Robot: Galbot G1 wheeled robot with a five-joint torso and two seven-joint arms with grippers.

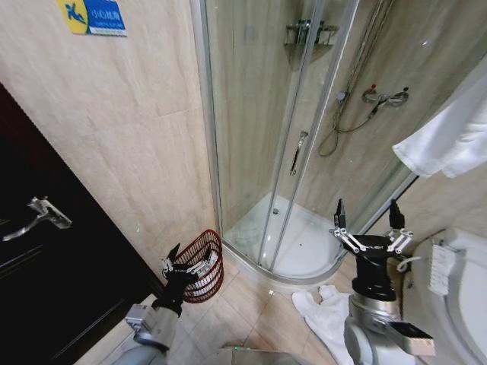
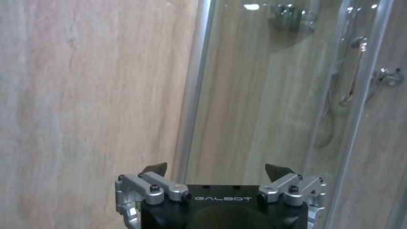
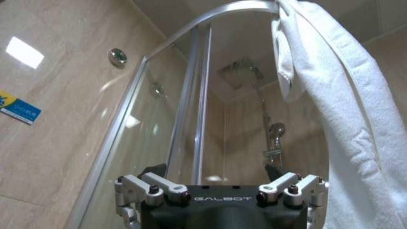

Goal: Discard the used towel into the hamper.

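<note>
The hamper (image 1: 204, 268), a small round reddish-brown open-weave basket, stands on the floor against the beige wall, beside the shower's glass. My left gripper (image 1: 189, 258) is open right in front of its rim, holding nothing; in the left wrist view the left gripper (image 2: 217, 168) faces the wall and the glass. A white towel (image 1: 326, 313) lies crumpled on the floor tiles by the shower tray's curved edge. My right gripper (image 1: 366, 215) is raised above that towel, open and empty. A second white towel (image 1: 449, 137) hangs at the upper right, close beside the right gripper (image 3: 216, 168) as towel (image 3: 343, 124).
The glass shower enclosure (image 1: 304, 137) with its raised white tray (image 1: 304, 262) fills the middle. A dark door (image 1: 46, 258) with a metal handle is on the left. A white toilet (image 1: 464, 289) stands on the right. Bare floor tiles (image 1: 259, 319) lie between hamper and towel.
</note>
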